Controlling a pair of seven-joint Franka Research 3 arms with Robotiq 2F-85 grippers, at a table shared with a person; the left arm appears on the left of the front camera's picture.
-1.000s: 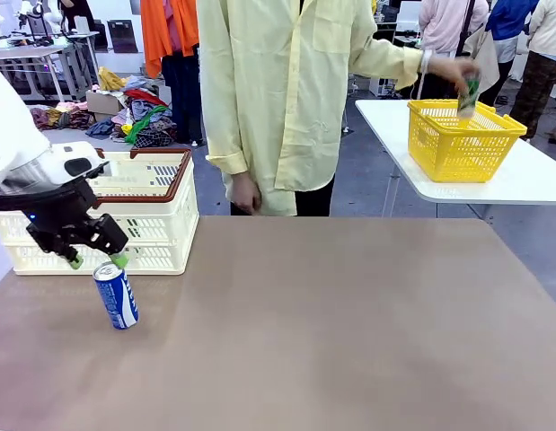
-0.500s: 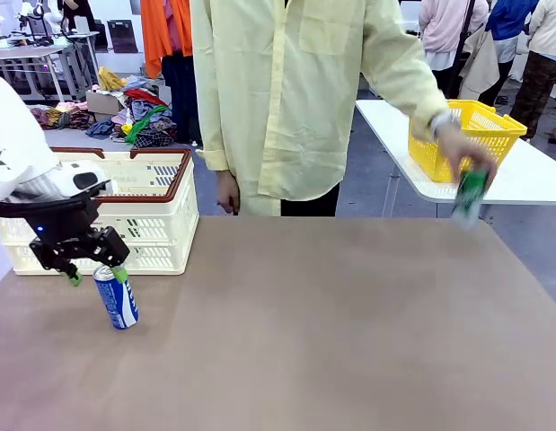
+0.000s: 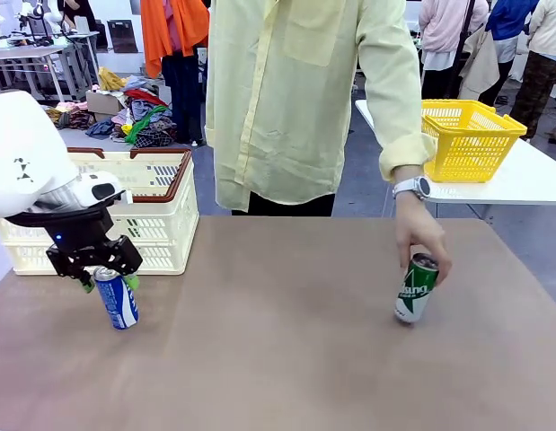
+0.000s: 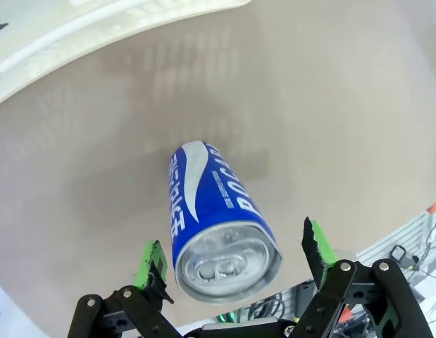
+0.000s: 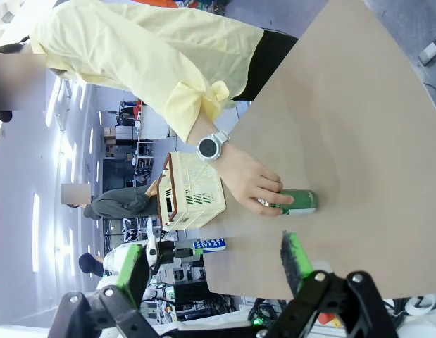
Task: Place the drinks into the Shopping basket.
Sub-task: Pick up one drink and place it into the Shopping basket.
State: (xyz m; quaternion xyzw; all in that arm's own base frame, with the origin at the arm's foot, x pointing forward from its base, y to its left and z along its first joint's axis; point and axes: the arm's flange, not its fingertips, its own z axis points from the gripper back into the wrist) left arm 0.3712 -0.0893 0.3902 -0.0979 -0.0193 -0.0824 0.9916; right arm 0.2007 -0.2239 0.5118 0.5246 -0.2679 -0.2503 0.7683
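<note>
Straddling the top of a blue can [image 3: 118,301], the left gripper [image 3: 109,284] hung with its fingers spread wide, one green pad on each side of the silver lid. Through the left wrist camera the same blue can [image 4: 210,204] stood between the two pads of that gripper [image 4: 233,250]. A clear gap showed at one pad, while the other sat just beside the can; I could not tell whether it touched. The can stood on the brown table [image 3: 286,359] just in front of the crate [image 3: 161,224], close to its near wall and outside it.

A green can [image 3: 415,289] stood on the same table well apart from the crate, off to the robot's right of it. The person's hand [image 3: 419,238] rested around its top, fingers curled down over the rim, with a watch [image 3: 412,188] on the wrist above.

From the right wrist camera, the right gripper [image 5: 212,260] was spread open with nothing between its pads. Beyond it lay the green can [image 5: 295,201] under the person's hand [image 5: 254,184], with the crate [image 5: 196,190] farther off.

A yellow basket [image 3: 466,148] sat on a white side table, farther from the crate than the green can.
</note>
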